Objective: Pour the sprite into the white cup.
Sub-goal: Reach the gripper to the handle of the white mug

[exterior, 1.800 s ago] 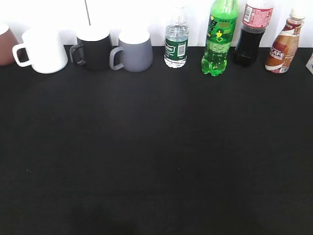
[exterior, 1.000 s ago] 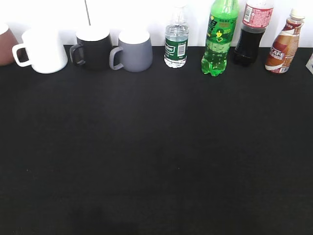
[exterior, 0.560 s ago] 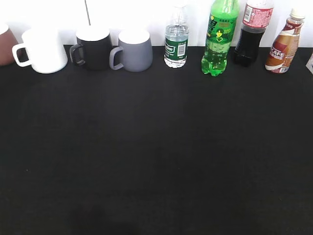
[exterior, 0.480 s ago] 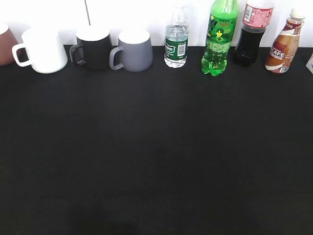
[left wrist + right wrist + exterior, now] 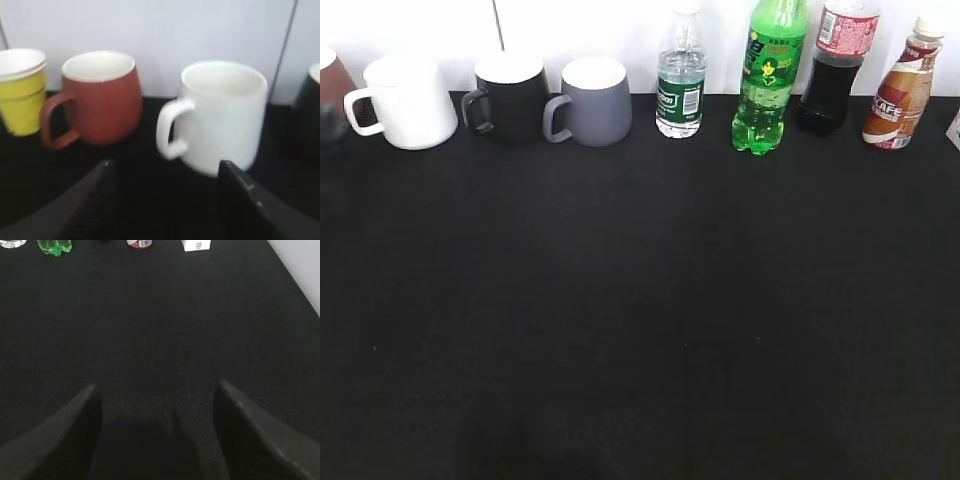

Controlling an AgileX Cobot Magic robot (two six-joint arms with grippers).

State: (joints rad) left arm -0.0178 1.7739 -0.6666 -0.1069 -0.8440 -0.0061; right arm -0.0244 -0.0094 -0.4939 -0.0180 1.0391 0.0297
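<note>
The sprite (image 5: 768, 75), a tall green bottle, stands upright in the back row right of centre; its base shows in the right wrist view (image 5: 54, 246). The white cup (image 5: 405, 100) stands at the back left with its handle to the left. In the left wrist view the white cup (image 5: 225, 115) is close ahead and slightly right of my left gripper (image 5: 166, 164), which is open and empty, short of the cup. My right gripper (image 5: 156, 387) is open and empty over bare black cloth, far from the sprite.
The back row holds a brown mug (image 5: 97, 97), a yellow paper cup (image 5: 20, 90), a black mug (image 5: 510, 95), a grey mug (image 5: 592, 100), a water bottle (image 5: 681, 75), a cola bottle (image 5: 832, 65) and a coffee bottle (image 5: 902, 85). A white box (image 5: 196, 245) lies at the far right.
A dark blurred shape has come in at the far left edge of the exterior view, over the brown mug. The cups and bottles have not moved.
</note>
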